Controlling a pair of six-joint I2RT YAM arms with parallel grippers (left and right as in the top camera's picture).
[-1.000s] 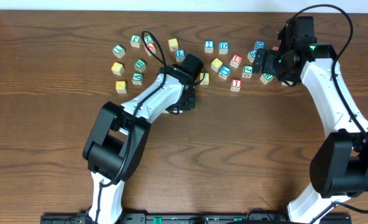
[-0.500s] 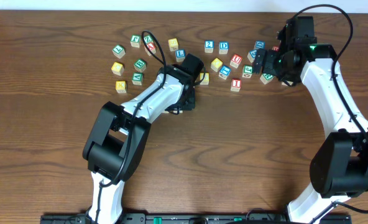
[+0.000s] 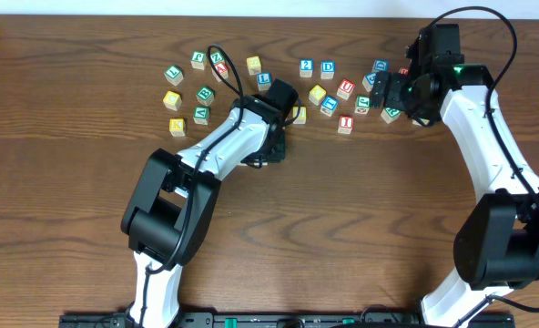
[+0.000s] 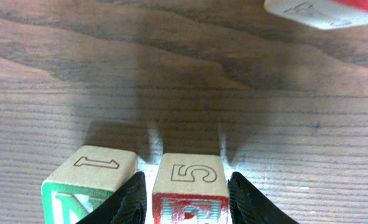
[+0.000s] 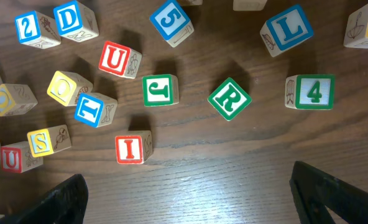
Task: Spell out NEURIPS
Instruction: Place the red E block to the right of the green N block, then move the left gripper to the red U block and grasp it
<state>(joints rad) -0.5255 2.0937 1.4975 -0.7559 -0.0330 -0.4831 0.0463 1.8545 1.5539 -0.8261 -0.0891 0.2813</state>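
In the left wrist view two cubes stand side by side on the wood. One has a green N on its front and a 1 on top [image 4: 92, 177]. The other has a red-framed front face and a 5 on top [image 4: 189, 175]. My left gripper [image 4: 185, 186] straddles the red-framed cube, with a thin gap at each finger. From overhead the left gripper [image 3: 283, 107] hides both cubes. My right gripper [image 5: 193, 199] hangs wide open, holding nothing, above the red I cube [image 5: 129, 149], red U cube [image 5: 114, 59] and green R cube [image 5: 229, 98].
Loose cubes surround the right gripper [image 3: 388, 91]: green J [image 5: 157, 90], green 4 [image 5: 313, 91], blue L [image 5: 288, 28], blue 2 [image 5: 27, 27], blue D [image 5: 68, 18], blue T [image 5: 91, 109] and a yellow S [image 5: 41, 142]. More cubes lie at the back left [image 3: 197, 87]. A yellow cube [image 3: 299, 115] sits beside the left gripper.
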